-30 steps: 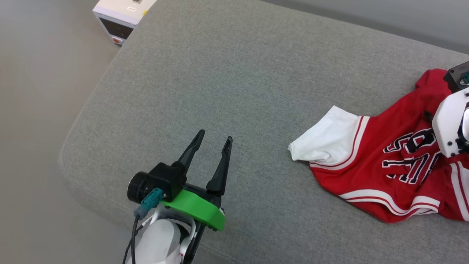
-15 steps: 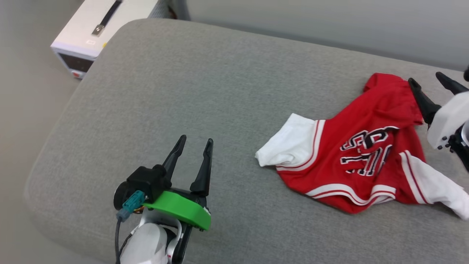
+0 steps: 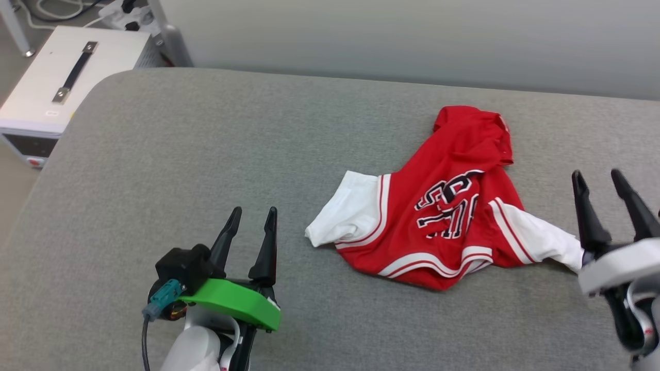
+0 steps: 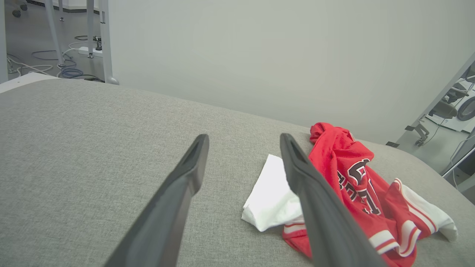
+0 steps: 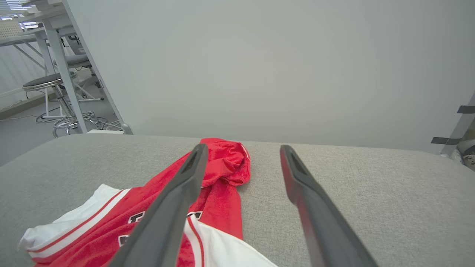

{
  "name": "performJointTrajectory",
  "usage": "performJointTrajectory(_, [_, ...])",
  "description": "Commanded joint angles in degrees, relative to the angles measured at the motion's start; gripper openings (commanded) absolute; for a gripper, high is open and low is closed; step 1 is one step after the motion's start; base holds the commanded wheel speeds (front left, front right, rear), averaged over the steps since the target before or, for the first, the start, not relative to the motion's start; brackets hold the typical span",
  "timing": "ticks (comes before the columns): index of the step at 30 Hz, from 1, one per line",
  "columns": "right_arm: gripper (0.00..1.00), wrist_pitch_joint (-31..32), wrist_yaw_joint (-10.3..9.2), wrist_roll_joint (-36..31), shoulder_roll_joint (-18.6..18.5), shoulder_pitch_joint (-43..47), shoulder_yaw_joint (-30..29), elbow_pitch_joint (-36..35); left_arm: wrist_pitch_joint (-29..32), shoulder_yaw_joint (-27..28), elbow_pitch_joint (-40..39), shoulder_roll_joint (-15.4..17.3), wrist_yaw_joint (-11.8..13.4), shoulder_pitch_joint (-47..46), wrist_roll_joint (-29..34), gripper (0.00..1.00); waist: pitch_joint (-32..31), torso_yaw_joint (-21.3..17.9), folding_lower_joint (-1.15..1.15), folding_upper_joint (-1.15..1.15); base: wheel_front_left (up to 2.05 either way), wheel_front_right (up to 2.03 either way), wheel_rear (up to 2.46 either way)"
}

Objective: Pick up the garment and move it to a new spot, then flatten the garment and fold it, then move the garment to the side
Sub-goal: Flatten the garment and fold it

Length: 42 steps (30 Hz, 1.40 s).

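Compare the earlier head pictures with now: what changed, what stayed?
The right gripper drew back from over the shirt toward the robot, open and empty. The whole picture shifted: the camera moved. The shirt lies crumpled on the cushion as before; the left gripper stays open, apart from it.

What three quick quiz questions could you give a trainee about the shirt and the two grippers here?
1. True or false: the left gripper is holding the shirt.
2. How does the shirt lie on the cushion? A) spread flat B) crumpled C) neatly folded
3. Fill in: the left gripper and the right gripper both stand ____.
Key: 1 false, its jaws are open and clear of the shirt; 2 B; 3 open.
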Motion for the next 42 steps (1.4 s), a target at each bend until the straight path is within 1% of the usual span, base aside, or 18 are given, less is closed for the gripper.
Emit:
performJointTrajectory(1, [1.0,-0.6,-0.05,-1.4,1.5,2.5,-1.1,-1.8,-0.3,0.4,0.5,0.0,-0.2,0.8,-0.7,1.0,-1.3,-2.1,0.0,0.0,0.0,0.0,0.0])
performJointTrajectory(4, [1.0,-1.7,-0.05,-3.6,5.2,7.5,-3.8,-5.8,-0.3,0.7,1.1,0.1,-0.2,1.4,-1.1,1.0,-1.7,-3.0,0.0,0.0,0.0,0.0,0.0])
performJointTrajectory(8, [1.0,-3.0,-0.05,-5.2,9.0,11.8,-5.8,-9.2,-0.3,1.6,0.9,0.1,-0.2,2.0,-1.4,1.0,-1.6,-3.9,0.0,0.0,0.0,0.0,0.0])
performJointTrajectory(12, [1.0,-3.6,-0.05,-6.8,10.8,13.7,-5.4,-10.8,-0.3,1.6,0.7,0.2,-0.2,2.9,-0.9,1.0,-1.5,-5.0,0.0,0.0,0.0,0.0,0.0])
performJointTrajectory(16, [1.0,-3.7,-0.05,-7.4,11.2,13.9,-5.1,-11.3,-0.3,0.9,1.2,0.8,-0.2,2.9,0.5,1.0,-1.3,-5.8,0.0,0.0,0.0,0.0,0.0])
performJointTrajectory(19, [1.0,-3.1,-0.05,-7.6,11.1,13.5,-5.0,-12.1,0.2,-0.1,3.7,1.0,-0.1,1.6,0.9,1.0,-0.4,-6.5,0.0,0.0,0.0,0.0,0.0])
performJointTrajectory(21, [1.0,-2.7,-0.05,-7.8,11.1,13.1,-5.1,-12.8,3.8,-1.1,5.3,1.8,0.8,-0.6,2.3,1.0,0.4,-7.0,0.0,0.0,0.0,0.0,0.0])
performJointTrajectory(23, [1.0,-2.3,-0.05,-7.9,11.3,12.8,-5.2,-13.5,8.9,-1.5,6.1,2.0,2.2,-3.1,2.7,1.0,1.3,-7.6,0.0,0.0,0.0,0.0,0.0])
performJointTrajectory(27, [1.0,-1.4,-0.05,-8.2,11.7,12.5,-5.0,-15.0,21.9,-2.9,6.0,2.8,4.6,-8.0,3.5,1.0,3.2,-8.6,0.0,0.0,0.0,0.0,0.0])
performJointTrajectory(29, [1.0,-1.0,-0.05,-8.3,11.7,12.2,-4.9,-15.6,29.6,-3.7,5.9,3.4,6.4,-10.1,4.3,1.0,4.2,-9.2,0.0,0.0,0.0,0.0,0.0])
performJointTrajectory(32, [1.0,-0.6,-0.05,-8.4,11.8,11.8,-4.7,-16.1,36.9,-4.4,5.4,4.8,9.0,-12.6,6.3,1.0,5.2,-9.9,0.0,0.0,0.0,0.0,0.0])
performJointTrajectory(34, [1.0,-0.4,-0.05,-8.5,11.9,11.4,-4.4,-16.3,39.8,-4.6,5.2,5.4,10.0,-13.7,7.1,1.0,5.9,-10.4,0.0,0.0,0.0,0.0,0.0])
performJointTrajectory(37, [1.0,-0.4,-0.05,-8.5,12.1,11.0,-3.9,-16.3,43.1,-5.3,5.5,6.4,10.9,-14.3,8.2,1.0,6.8,-11.2,0.0,0.0,0.0,0.0,0.0])
performJointTrajectory(42, [1.0,-0.5,-0.05,-8.5,12.2,10.8,-4.1,-15.8,45.8,-5.9,5.5,6.3,10.3,-13.7,7.1,1.0,7.8,-11.8,0.0,0.0,0.0,0.0,0.0])
